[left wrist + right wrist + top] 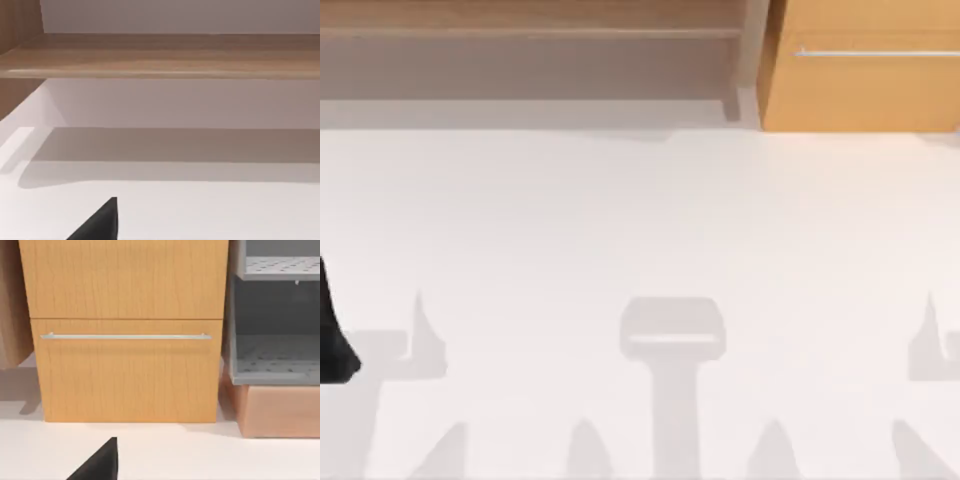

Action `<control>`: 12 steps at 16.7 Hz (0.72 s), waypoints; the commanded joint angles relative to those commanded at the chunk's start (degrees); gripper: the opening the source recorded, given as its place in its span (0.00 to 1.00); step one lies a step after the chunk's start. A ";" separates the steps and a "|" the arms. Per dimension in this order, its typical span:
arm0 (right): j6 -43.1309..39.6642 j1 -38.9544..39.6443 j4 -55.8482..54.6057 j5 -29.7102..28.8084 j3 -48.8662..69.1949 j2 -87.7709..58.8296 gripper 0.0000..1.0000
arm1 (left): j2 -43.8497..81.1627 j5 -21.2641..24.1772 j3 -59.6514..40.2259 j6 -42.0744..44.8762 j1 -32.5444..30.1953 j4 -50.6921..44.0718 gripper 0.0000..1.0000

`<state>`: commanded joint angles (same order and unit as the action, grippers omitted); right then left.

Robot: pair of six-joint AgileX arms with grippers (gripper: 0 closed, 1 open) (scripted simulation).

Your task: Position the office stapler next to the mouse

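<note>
Now, step: the start, I judge, with no reach begun.
Left gripper (100,224): dark tip low over the white table (640,220); claw width cannot be told.
Right gripper (100,464): likewise, facing the wooden cabinet (125,365); width cannot be told.
Stapler: its place and look cannot be told.
Next move: likely find the stapler and mouse, then choose the nearer arm.

Each wrist view's edge cuts off a dark tool fingertip (100,224), (100,464).
</note>
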<state>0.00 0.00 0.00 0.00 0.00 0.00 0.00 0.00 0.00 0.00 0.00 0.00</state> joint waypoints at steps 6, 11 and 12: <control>-3.88 -1.45 3.91 -0.09 5.89 -5.88 1.00 | 0.00 0.00 0.00 0.00 0.00 0.00 1.00; -15.24 -5.45 15.62 -0.06 24.80 -26.87 1.00 | 0.00 0.00 0.00 0.00 0.00 0.00 1.00; -17.99 -6.43 18.59 -0.04 29.44 -32.80 1.00 | 0.00 0.00 0.00 0.00 0.00 0.00 1.00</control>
<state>-17.99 -6.43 18.59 -0.04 29.44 -32.80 0.00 0.00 0.00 0.00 0.00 0.00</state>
